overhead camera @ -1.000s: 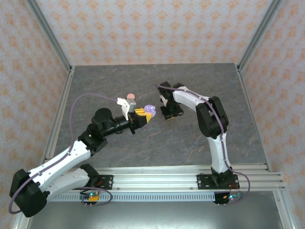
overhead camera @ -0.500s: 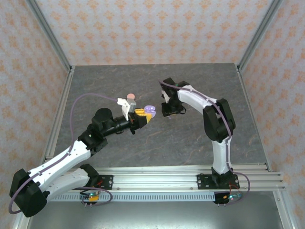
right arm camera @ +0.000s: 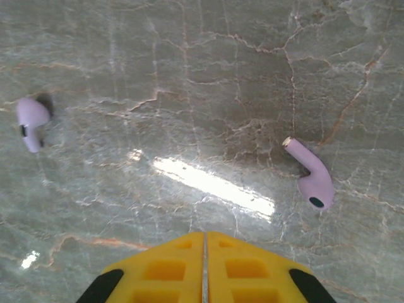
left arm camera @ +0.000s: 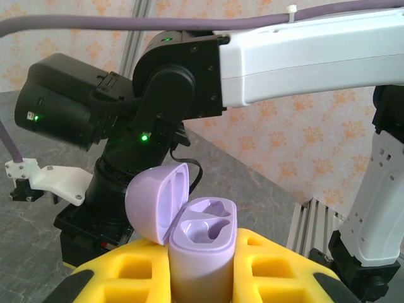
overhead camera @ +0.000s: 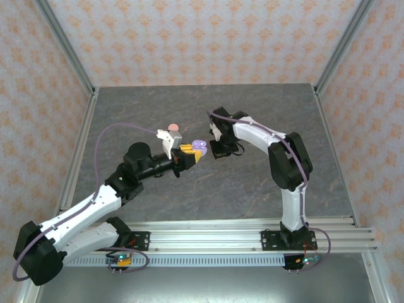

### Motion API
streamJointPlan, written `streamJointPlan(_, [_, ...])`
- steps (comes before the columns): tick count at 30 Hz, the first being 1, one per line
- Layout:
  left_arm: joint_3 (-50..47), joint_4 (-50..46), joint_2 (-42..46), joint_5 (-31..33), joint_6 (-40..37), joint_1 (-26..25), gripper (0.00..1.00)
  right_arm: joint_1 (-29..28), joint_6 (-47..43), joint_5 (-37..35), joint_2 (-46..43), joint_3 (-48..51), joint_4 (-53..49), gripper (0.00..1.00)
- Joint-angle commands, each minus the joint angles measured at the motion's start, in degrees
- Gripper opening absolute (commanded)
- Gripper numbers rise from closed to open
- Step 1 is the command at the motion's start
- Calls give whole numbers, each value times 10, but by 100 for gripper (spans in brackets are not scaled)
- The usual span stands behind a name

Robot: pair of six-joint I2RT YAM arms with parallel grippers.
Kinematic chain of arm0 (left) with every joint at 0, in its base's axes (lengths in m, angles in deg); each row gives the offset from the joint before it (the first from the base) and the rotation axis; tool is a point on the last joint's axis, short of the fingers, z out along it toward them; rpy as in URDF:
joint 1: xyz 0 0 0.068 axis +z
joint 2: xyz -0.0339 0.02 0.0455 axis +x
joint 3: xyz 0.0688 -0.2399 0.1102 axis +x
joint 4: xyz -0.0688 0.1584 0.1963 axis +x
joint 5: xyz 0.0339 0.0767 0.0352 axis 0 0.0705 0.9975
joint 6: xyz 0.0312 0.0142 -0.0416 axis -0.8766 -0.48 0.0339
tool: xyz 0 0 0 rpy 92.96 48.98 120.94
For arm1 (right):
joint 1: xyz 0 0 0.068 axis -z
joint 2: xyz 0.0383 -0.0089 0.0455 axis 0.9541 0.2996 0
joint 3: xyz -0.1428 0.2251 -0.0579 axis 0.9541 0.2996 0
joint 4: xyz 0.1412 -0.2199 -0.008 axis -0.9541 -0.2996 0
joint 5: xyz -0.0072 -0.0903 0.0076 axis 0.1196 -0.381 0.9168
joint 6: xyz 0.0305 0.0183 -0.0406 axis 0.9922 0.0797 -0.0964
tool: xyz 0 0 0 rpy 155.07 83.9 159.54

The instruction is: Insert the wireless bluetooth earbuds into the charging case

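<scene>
Starting on the left, our left gripper (left arm camera: 201,278) is clamped on the lilac charging case (left arm camera: 203,243), its yellow fingers (left arm camera: 136,274) narrow against the case's sides. The case stands upright above the table (overhead camera: 252,183) with its lid (left arm camera: 156,201) tipped back, and both sockets are bare. In the top view it hangs just left of the right gripper (overhead camera: 219,151).

The right gripper's fingers are pressed together with nothing between them, and they point down at the table. In the right wrist view, one lilac earbud (right arm camera: 30,121) lies well off to the left of the fingertips and the other lilac earbud (right arm camera: 312,177) lies to their right. Both are ahead of the tips, flat on the table and apart from everything else. The right-hand bud looks closer. Its stem slants away from the fingertips, with the head towards them.

We judge the right arm is the one to fetch. It needs to open, shift right and straddle that slanted stem crosswise.
</scene>
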Motion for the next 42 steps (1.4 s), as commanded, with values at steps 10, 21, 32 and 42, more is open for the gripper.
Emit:
streamJointPlan(10, [21, 0, -7, 3, -5, -4, 18, -1, 34, -109, 50, -19, -13, 7])
streamJointPlan(21, [24, -7, -8, 3, -4, -4, 18, 8, 61, -186, 62, -42, -28, 7])
streamJointPlan(32, [28, -10, -10, 3, -5, -4, 18, 9, 45, -182, 35, -37, -31, 11])
streamJointPlan(42, [32, -11, -16, 2, -7, -4, 18, 26, 158, -125, -10, -8, 25, 41])
